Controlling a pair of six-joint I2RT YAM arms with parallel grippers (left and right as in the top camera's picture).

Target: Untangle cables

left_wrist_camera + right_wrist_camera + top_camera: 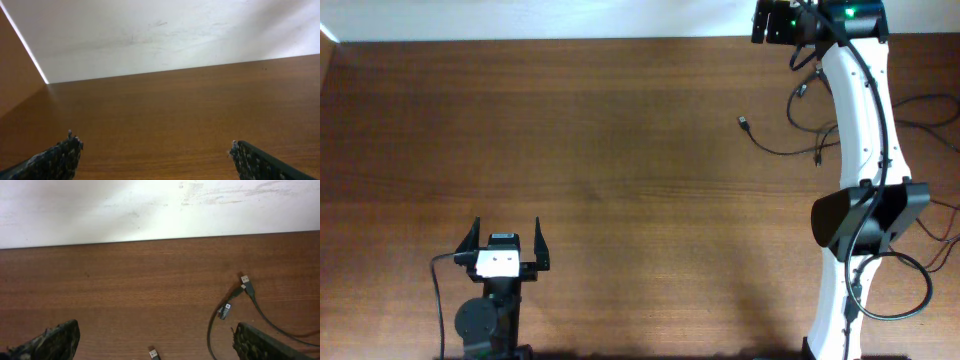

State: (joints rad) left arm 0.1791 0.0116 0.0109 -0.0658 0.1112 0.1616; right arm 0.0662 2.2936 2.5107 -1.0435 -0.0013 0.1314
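Fingers (55,341) of the right gripper (156,327), dark and textured, sit at the bottom corners of the right wrist view. They are spread wide, with bare wood between them and nothing held. Just ahead of the right-hand finger lie the cables (260,312), thin black cords resting on the table (100,280). One USB-style plug (245,279) lies farthest out. A smaller connector (226,309) lies just beside it, nearer the gripper. A third plug lies alone at the lower edge, in the gap between the fingers. No finger touches any cord. A white wall (150,210) closes the table's far edge.

Overhead view: the right gripper (772,20) is at the top edge, partly cut off, on a white arm (855,130) stretched across from the near right corner. The cables (790,145) lie in loose loops just left of that arm and partly pass under it. One plug (744,122) points out to the left. More thin black cord (925,105) shows on the arm's other side; whether it joins the same bundle cannot be told.

The left gripper (505,232) sits at the lower left, well apart from the cables, its jaws spread and holding nothing. The left wrist view agrees: both fingers (57,157) are at the bottom corners, with only wood and wall ahead.
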